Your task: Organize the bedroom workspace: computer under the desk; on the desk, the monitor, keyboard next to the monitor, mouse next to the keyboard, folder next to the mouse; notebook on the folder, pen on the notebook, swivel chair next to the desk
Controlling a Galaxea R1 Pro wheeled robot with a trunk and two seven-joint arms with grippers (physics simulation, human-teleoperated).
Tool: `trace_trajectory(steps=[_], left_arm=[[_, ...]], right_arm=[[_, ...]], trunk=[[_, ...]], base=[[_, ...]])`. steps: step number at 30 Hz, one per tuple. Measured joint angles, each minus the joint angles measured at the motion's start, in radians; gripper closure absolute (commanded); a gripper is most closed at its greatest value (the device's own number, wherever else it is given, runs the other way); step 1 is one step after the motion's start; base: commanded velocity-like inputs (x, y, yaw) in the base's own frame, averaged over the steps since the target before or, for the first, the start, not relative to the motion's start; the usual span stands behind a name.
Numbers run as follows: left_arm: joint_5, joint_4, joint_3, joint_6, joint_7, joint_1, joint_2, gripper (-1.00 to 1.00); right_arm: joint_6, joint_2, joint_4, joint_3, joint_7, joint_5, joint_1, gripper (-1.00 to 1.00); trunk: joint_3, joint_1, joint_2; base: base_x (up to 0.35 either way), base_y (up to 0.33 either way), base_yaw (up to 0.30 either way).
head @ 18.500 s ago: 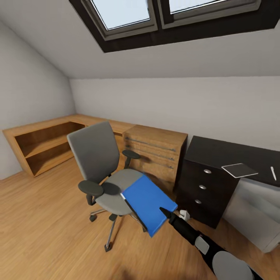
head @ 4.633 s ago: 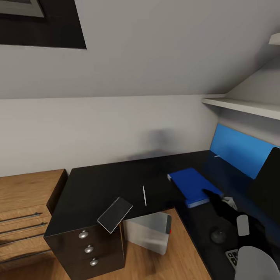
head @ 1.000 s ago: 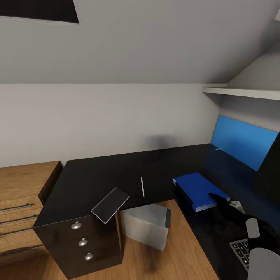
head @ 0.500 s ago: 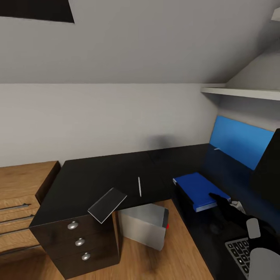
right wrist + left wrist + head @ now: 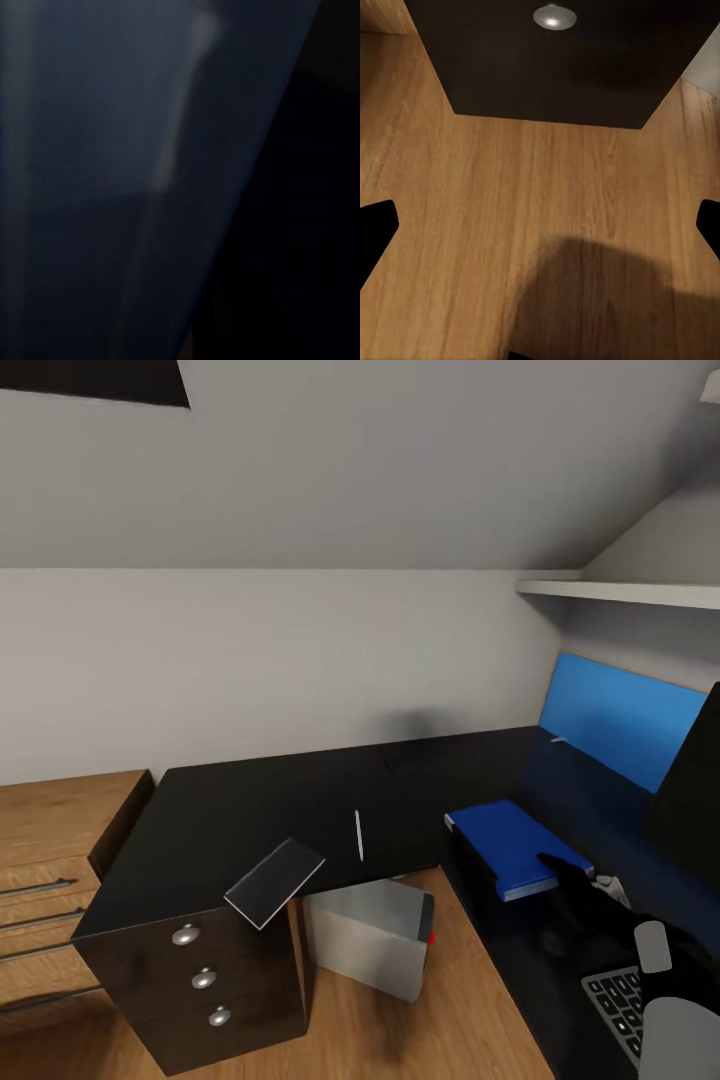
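Here the folder (image 5: 512,843) slants, near end raised, over the counter (image 5: 250,815) at lower right, just beyond our right hand (image 5: 590,885), whose opening we cannot tell; notebook (image 5: 274,881) overhangs the front edge, awaiting stacking

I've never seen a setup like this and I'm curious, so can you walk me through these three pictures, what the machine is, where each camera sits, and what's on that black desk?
This is a simulated wheeled robot with two arms, steered by a person. The big picture comes from its head camera, looking down at a long black L-shaped desk. Over it slants a bright blue folder, near end raised; on the desk lie a thin white pen and a small grey notebook that juts over the front edge above the drawers. A dark keyboard shows at the lower right, and a boxy light-grey computer stands on the floor under the desk. The black right gripper sits by the folder's near edge; whether it grips anything is unclear. The left wrist camera looks at the wooden floor and a drawer knob. The right wrist picture is dark blue blur.
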Motion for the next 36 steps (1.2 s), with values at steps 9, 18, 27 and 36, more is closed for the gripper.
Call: trace_trajectory(steps=[9, 18, 27, 36], left_arm=[[0.000, 0.000, -0.001, 0.000, 0.000, 0.000, 0.000, -1.00], [-0.001, 0.000, -0.002, 0.000, 0.000, 0.000, 0.000, -1.00], [-0.001, 0.000, -0.002, 0.000, 0.000, 0.000, 0.000, -1.00], [-0.001, 0.000, -0.002, 0.000, 0.000, 0.000, 0.000, -1.00]], right_arm=[[0.001, 0.000, -0.001, 0.000, 0.000, 0.000, 0.000, 1.00], [-0.006, 0.000, 0.001, 0.002, -0.016, 0.046, 0.001, -1.00], [-0.003, 0.000, 0.000, 0.002, -0.016, 0.037, 0.000, -1.00], [-0.005, -0.001, 0.001, 0.002, -0.016, 0.046, 0.001, -1.00]], trunk=[[0.000, 0.000, 0.000], [0.000, 0.000, 0.000], [0.000, 0.000, 0.000], [0.012, -0.015, 0.028]], base=[[0.000, 0.000, 0.000], [0.000, 0.000, 0.000], [0.000, 0.000, 0.000], [0.000, 0.000, 0.000]])
